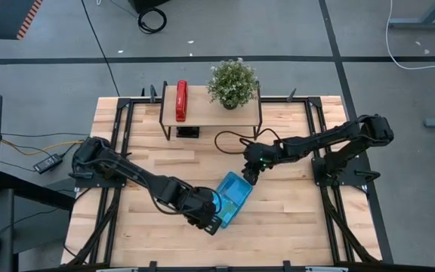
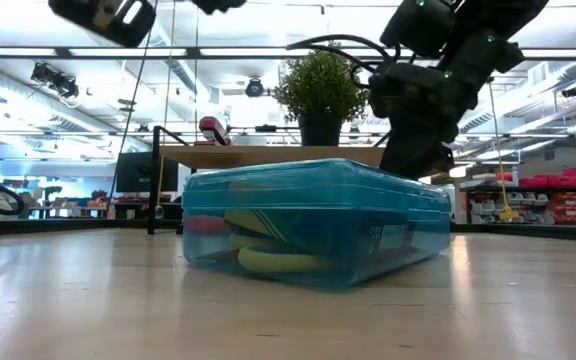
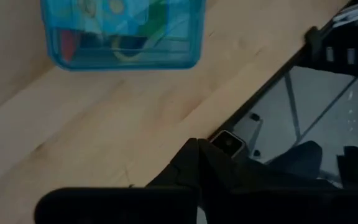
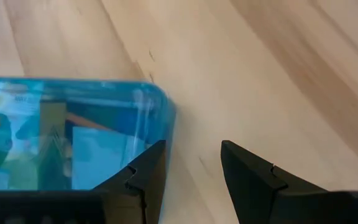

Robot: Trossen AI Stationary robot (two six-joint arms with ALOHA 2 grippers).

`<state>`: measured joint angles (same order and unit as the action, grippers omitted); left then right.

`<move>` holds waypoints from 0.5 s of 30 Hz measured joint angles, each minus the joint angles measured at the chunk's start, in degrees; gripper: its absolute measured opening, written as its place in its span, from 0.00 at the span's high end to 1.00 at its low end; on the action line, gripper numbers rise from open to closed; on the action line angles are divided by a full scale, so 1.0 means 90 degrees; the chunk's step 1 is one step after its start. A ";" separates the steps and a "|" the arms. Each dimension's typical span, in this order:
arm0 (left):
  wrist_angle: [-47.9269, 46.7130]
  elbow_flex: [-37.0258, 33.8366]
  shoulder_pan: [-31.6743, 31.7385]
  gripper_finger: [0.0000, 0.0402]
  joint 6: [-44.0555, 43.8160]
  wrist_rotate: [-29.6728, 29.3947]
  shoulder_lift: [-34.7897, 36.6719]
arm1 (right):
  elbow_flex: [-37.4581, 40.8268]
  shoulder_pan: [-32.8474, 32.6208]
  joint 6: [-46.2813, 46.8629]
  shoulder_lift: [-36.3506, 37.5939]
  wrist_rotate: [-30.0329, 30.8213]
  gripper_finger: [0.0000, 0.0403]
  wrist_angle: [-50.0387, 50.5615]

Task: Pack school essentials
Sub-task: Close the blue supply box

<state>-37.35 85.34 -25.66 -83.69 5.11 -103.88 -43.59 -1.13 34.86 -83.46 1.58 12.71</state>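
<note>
The translucent blue case (image 1: 232,198) lies closed and flat on the wooden table, right of the middle. Through its walls show the school essentials: yellow scissor handles (image 2: 268,262), a green-blue printed packet (image 3: 148,18) and other small things. My left gripper (image 1: 211,225) is shut and hangs off the case's near left end, apart from it (image 3: 123,34). My right gripper (image 4: 191,168) is open and slants down at the case's far right corner (image 4: 160,106), with bare table between its fingers. My right gripper has one finger (image 4: 148,171) in front of the case's far corner (image 4: 163,118), the other over bare wood. Whether that finger touches the case I cannot tell.
At the table's far side stands a low wooden shelf (image 1: 202,113) with a red stapler (image 1: 180,100) and a potted plant (image 1: 233,83) on it. Bare wood lies left and right of the case. Black frame rails (image 1: 119,151) run along both sides of the table.
</note>
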 joint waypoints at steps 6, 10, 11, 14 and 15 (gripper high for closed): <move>0.0231 0.0000 0.0088 0.97 0.0038 0.0004 -0.0432 | 0.0000 -0.0270 0.0034 0.0000 -0.0357 0.60 -0.0480; 0.0459 0.0000 0.0153 0.94 0.0197 0.0002 -0.0666 | 0.0000 -0.0691 -0.0156 0.0002 -0.0345 0.60 -0.0866; 0.0467 0.0000 0.0162 0.93 0.0263 0.0003 -0.0725 | 0.0000 -0.0790 -0.0181 0.0002 -0.0289 0.60 -0.0874; 0.0526 0.0000 0.0206 0.92 0.0388 0.0006 -0.0866 | 0.0000 -0.1055 -0.0188 0.0002 0.0072 0.60 -0.0788; 0.0494 0.0000 0.0220 0.93 0.0432 0.0004 -0.0897 | 0.0000 -0.1119 -0.0191 0.0002 0.0195 0.60 -0.0788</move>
<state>-32.91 85.34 -23.68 -79.81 5.15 -111.95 -43.59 -11.21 33.15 -83.44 3.33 5.62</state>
